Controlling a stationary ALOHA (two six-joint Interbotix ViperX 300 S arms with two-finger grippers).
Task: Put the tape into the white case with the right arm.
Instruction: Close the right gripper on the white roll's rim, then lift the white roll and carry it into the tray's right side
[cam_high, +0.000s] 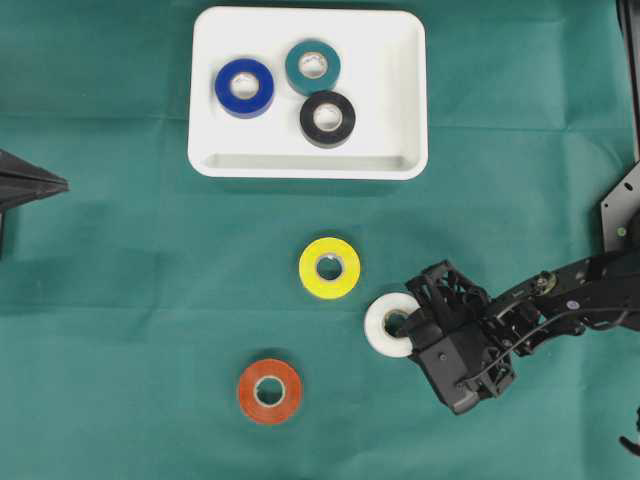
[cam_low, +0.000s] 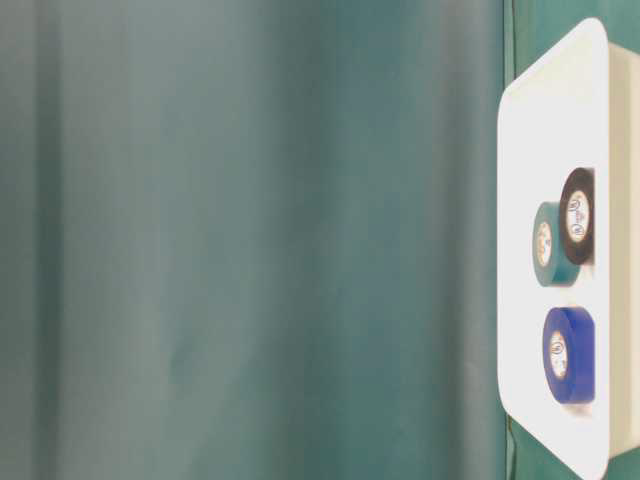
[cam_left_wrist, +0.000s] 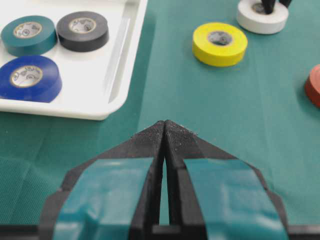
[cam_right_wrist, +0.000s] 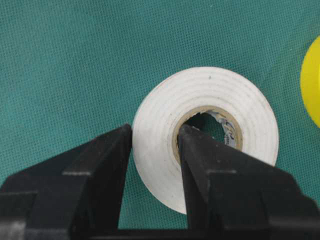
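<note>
While three rolls (cam_high: 290, 85) sit cased

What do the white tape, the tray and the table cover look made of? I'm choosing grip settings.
White tape: smooth matte vinyl-like film, faint wound layers on its face, around a tan, probably cardboard core. White case: likely moulded plastic, slightly glossy, with rounded corners and a raised rim. Table cover: green woven fabric, showing a fine mesh weave and soft creases.

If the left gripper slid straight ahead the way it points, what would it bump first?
Probably nothing nearby. The shut left gripper points along bare cloth between the white case and the yellow tape, though depth is hard to judge.
</note>
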